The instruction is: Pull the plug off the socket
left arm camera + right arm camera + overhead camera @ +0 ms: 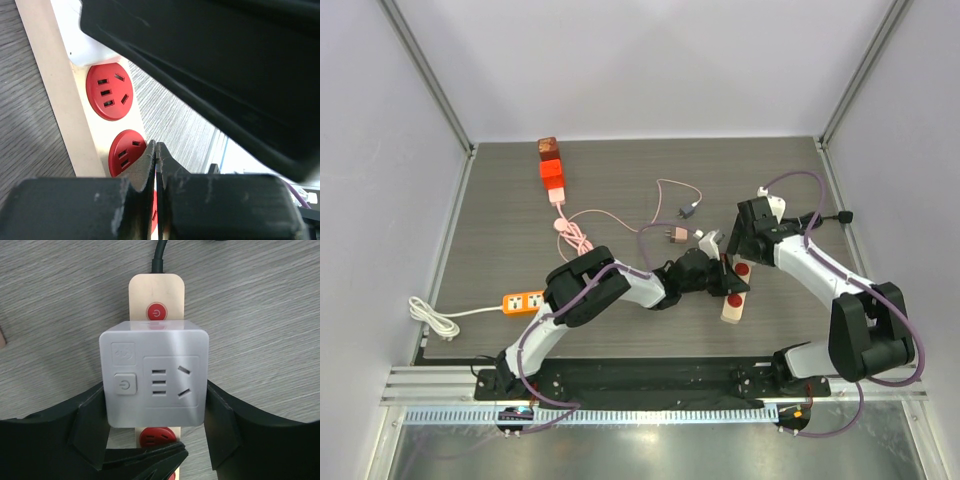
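Now the right gripper [156, 427] straddles the white plug [154, 375], seated toward the strip's [156, 290] far end. The left gripper [156, 165], shut and empty, rests on its near end.

Tabletop tally, kind by kind.

Counts two arms, the left arm [582, 288] and the right arm [820, 268]; two grippers, the left gripper [156, 160] and the right gripper [157, 426]; two power strips, one cream strip [156, 290] and one orange strip [523, 302]; one white cube plug [155, 375]; one red power button [156, 311]; one red-and-orange block stack [551, 170]; one pink cable [575, 235]; one white cord [430, 315]; two small loose plugs, one brown plug [675, 235] and one grey plug [688, 211].
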`<state>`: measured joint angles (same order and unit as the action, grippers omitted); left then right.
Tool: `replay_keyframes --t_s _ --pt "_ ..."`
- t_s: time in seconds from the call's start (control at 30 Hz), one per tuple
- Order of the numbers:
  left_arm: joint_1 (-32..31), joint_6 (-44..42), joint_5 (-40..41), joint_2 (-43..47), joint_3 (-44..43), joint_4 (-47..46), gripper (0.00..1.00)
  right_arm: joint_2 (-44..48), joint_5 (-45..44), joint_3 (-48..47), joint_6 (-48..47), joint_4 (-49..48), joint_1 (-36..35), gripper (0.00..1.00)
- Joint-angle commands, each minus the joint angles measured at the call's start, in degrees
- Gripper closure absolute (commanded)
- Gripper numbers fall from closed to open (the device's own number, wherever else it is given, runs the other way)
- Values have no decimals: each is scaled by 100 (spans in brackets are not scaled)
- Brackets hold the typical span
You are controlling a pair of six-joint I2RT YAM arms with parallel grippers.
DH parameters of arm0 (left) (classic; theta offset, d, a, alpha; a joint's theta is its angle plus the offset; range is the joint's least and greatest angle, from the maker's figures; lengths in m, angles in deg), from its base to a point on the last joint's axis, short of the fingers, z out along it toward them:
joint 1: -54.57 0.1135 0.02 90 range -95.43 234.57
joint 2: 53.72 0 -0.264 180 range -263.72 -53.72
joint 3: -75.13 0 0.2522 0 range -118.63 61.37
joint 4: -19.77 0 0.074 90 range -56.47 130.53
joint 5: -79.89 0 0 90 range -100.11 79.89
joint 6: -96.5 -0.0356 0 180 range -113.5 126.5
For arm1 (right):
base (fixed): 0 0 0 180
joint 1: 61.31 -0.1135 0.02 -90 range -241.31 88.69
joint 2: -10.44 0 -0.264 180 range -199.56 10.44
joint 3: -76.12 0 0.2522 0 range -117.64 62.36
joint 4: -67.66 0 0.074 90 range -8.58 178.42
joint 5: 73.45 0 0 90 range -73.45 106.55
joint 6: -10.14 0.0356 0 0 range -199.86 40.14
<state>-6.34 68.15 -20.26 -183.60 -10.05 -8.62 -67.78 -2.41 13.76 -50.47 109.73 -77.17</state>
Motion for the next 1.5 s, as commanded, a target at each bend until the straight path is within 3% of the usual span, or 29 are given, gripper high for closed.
replay_keyframes --t_s 0.0,0.17,0.27,0.33,0.37,0.4,0.5,0.8,1.13,1.27,1.33,1.43,1.47 --pt "79 -197 497 -301 277 989 100 -80 -109 -150 -152 -203 92 28" --pt "105 -48 471 -406 225 998 100 -54 15 -168 -275 -239 92 23" --pt "140 92 409 -520 164 1024 100 -1 -20 -124 -319 -274 91 31" --pt "158 128 435 -555 137 1121 100 69 -2 -97 -328 -327 92 42" --pt "158 172 496 -547 128 1226 100 96 -2 -88 -346 -335 83 52" --pt "158 207 514 -555 111 1262 100 139 -11 -88 -337 -335 91 70" --pt "158 304 532 -608 67 1402 100 271 -81 -19 -311 -353 91 99" --pt "167 427 532 -837 5 1552 100 1229 -1241 359 -469 -573 -330 99" --pt "219 331 251 -820 -39 1288 100 1151 -925 141 -232 -345 -348 99" --pt "219 -160 207 -399 84 1131 99 1089 -777 -193 -205 -177 -339 99" --pt "219 -424 242 -4 286 973 92 1098 -680 -317 -214 -134 -339 99" --pt "219 -995 365 480 592 780 66 1098 -486 -387 -240 -107 -339 99" --pt "228 -1136 434 812 724 692 52 1098 -416 -413 -258 -98 -348 99"
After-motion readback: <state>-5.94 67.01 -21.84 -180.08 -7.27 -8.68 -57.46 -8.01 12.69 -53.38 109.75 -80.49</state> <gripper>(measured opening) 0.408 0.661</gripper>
